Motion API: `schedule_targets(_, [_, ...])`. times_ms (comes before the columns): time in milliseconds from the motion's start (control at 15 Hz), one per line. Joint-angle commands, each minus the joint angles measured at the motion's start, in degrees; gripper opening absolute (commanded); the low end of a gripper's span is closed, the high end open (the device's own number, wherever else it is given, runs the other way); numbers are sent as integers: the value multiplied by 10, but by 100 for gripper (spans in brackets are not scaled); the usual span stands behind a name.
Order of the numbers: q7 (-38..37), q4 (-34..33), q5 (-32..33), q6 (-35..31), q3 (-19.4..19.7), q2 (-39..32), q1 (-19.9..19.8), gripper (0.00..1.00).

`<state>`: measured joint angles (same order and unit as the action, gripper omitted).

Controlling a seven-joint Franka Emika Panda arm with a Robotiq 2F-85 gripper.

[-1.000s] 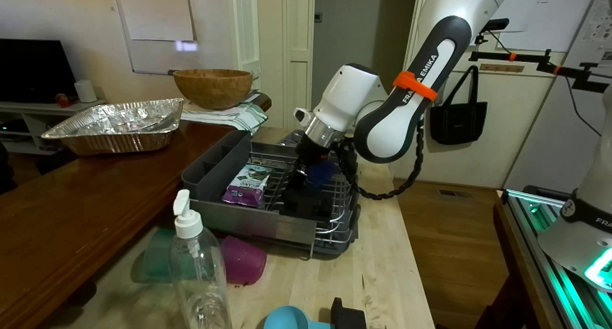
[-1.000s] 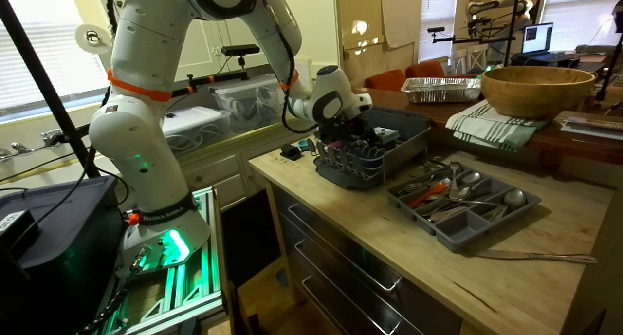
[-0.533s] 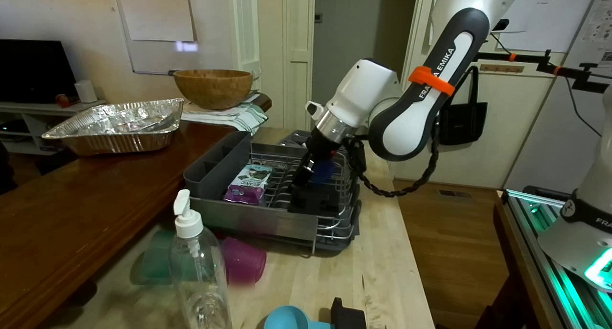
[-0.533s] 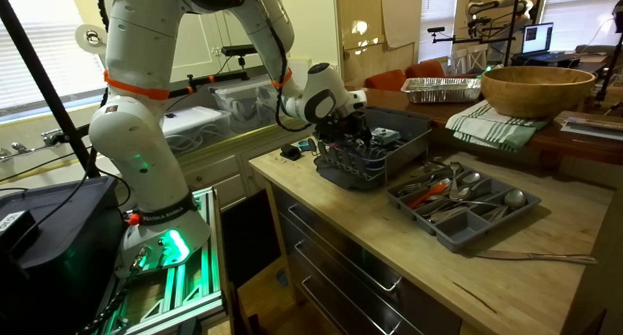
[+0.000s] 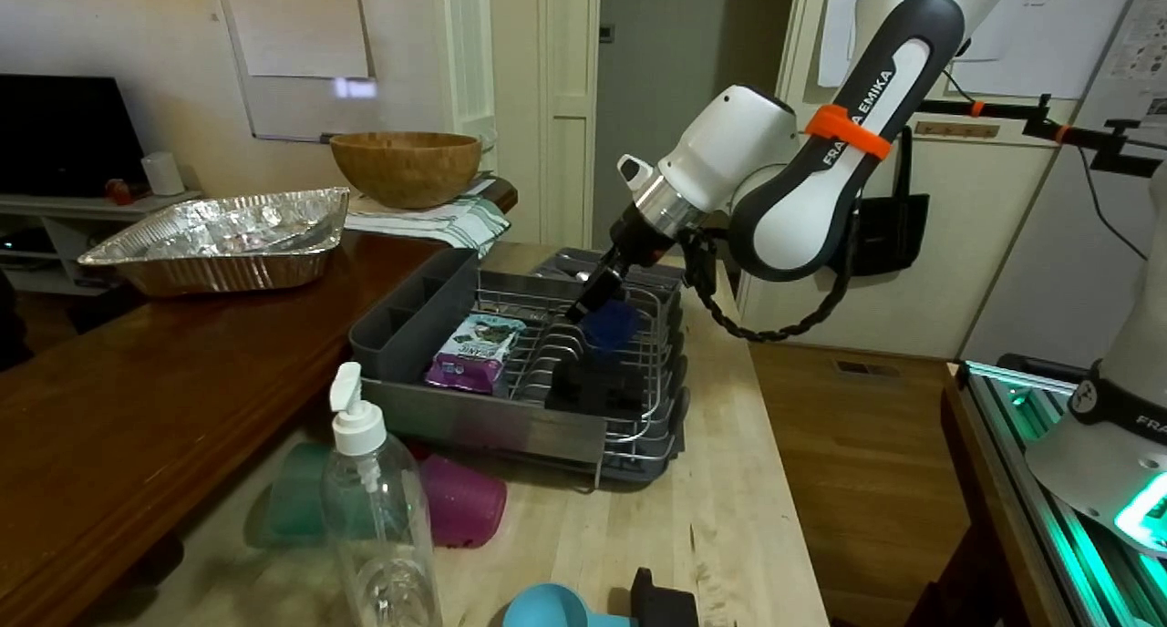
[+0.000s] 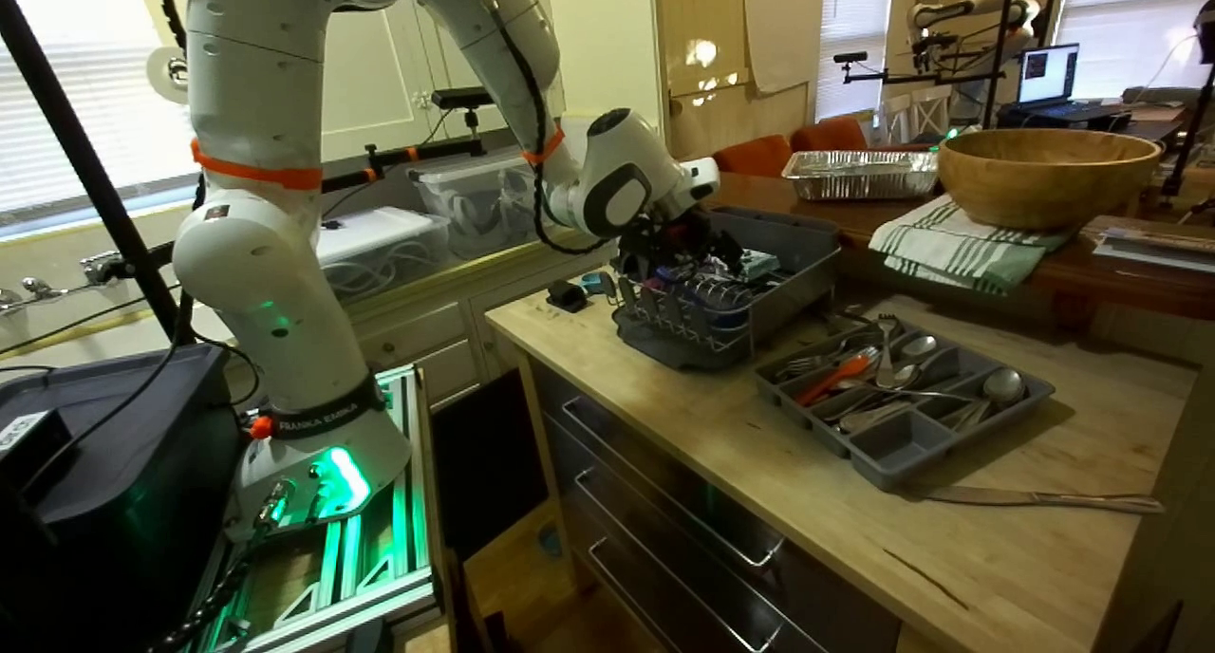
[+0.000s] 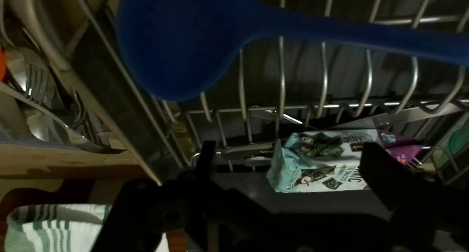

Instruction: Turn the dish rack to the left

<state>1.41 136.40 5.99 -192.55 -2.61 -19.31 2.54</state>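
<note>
Dish rack [image 5: 492,422], set on the pale counter [image 5: 729,499], and no hold on it is shown! The gripper [image 7: 289,149] is poised over the wires [image 7: 282,76] with its jaws well apart; nothing is seen clamped between them. Beyond that gap, in the wrist view, a snack packet [image 7: 322,160] is framed, and the bowl of a blue ladle [image 7: 176,43] is seen between 10 and 11 o'clock.

The move is judged to hinge here: in an exterior view, the rack's bulk is spread between 7 and 8 o'clock from the fingertips [image 5: 588,301], its front wall [image 5: 438,408] slanted from about 9:30 down to 3:30. In the wrist view, a side wall [image 7: 130,116] is picked out between 9 and 10 o'clock from the gap, so a rim is probably to be sought next, not the wires. Whether any wire is touched cannot be told.

The purple cup [image 5: 465,501] is parked near the rack at 7 o'clock; in an exterior view the cutlery tray [image 6: 902,439] is found at 4 o'clock. Either could be clipped if the rack is swung left.
</note>
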Motion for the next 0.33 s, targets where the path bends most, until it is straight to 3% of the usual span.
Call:
schedule_targets(0, [-1,48,-31,-18,52,41,47,100])
schedule_targets(133, [3,63,-70,-10,110,53,100,100])
schedule_targets(200, [0,32,-34,-8,63,29,51,100])
schedule_targets(267, [0,40,-45,-8,84,35,70,100])
